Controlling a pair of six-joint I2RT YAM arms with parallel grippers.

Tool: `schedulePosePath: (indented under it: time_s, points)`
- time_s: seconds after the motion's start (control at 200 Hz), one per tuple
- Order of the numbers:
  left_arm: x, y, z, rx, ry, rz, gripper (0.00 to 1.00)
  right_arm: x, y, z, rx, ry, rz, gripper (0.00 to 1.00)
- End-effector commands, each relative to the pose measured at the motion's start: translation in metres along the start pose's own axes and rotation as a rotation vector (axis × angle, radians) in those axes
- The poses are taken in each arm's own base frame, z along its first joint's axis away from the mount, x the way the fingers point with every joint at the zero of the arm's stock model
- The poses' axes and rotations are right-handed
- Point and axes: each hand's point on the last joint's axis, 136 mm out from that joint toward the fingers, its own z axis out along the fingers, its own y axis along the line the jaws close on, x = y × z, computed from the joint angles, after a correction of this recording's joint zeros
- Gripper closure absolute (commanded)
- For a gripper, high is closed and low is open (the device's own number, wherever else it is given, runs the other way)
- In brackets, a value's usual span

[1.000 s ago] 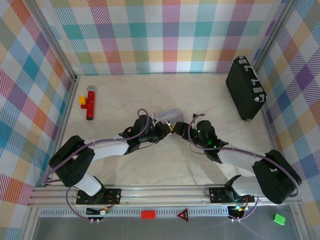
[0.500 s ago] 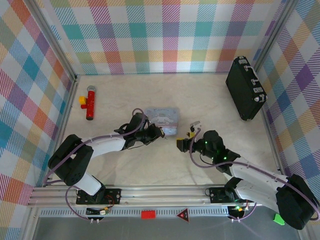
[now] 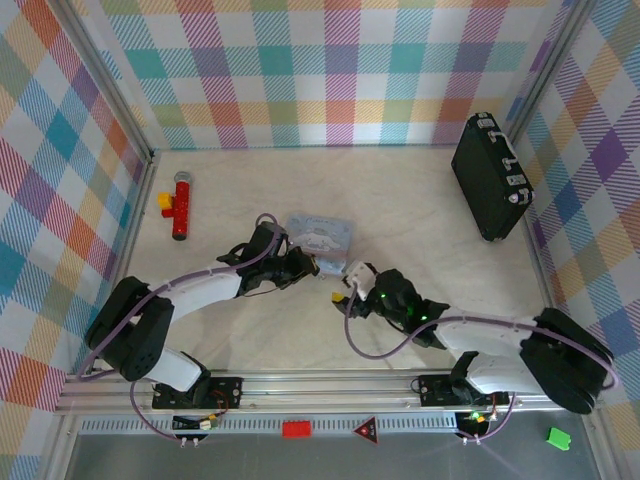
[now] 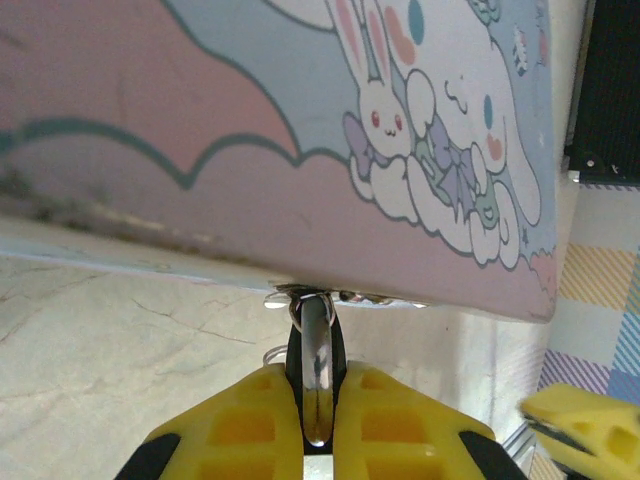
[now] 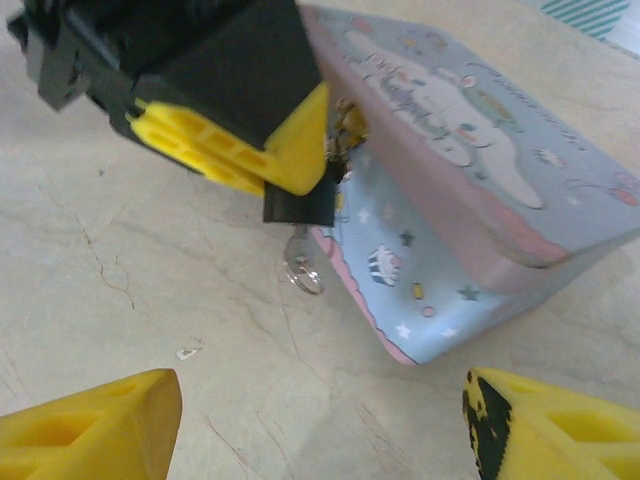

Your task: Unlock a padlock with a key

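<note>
— Pale, cracked table [image 3: 420,210] between plaid walls. Where does the padlock [image 5: 300,205] sit on it?
— At the middle of the box's near side, about seven o'clock from the box's middle in the overhead view. Its silvery part hooks the box's latch, and the dark body hangs off that.
— Who has it?
— The left gripper [image 4: 316,405]. Its yellow fingers [image 4: 245,425] are clenched on the lock from either side.
— Which way does it point?
— From the right wrist, its long axis runs twelve to six, with the shackle end up at the box and the bottom end down toward the table. What looks like the key [image 5: 297,243] pokes out of that bottom end, with a small ring [image 5: 305,277] dangling under it. I cannot tell whether it is fully seated.
— And the other arm?
— The right gripper [image 5: 318,405] is spread wide, grasping nothing. The key lies at twelve o'clock from its gap, near but apart. Overhead, that gripper sits about four o'clock from the lock.
— So the next move?
— My guess is that the right fingers advance toward twelve, close on the key and twist about that axis while the left braces.
— Anything else about?
— Black case [image 3: 490,178] at two o'clock and red tool [image 3: 181,207] at ten, both well apart.
</note>
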Motion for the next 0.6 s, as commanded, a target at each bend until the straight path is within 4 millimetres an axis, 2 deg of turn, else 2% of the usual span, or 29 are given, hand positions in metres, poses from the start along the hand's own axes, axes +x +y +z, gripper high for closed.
schedulePosePath:
  time_s: [0.0, 0.05, 0.34, 0.595]
  points:
    - [-0.001, -0.008, -0.011, 0.037, 0.005, 0.025, 1.00, -0.030, -0.004, 0.010, 0.074, -0.095, -0.052, 0.28]
    - [-0.001, -0.009, -0.012, 0.041, 0.007, 0.018, 1.00, -0.035, -0.004, 0.013, 0.088, -0.119, -0.041, 0.31]
    - [0.001, -0.012, -0.013, 0.064, 0.012, -0.005, 1.00, -0.021, 0.006, 0.038, 0.128, -0.093, -0.088, 0.42]
    - [0.003, -0.010, -0.013, 0.069, 0.020, -0.018, 1.00, -0.020, 0.004, 0.049, 0.163, -0.107, -0.091, 0.44]
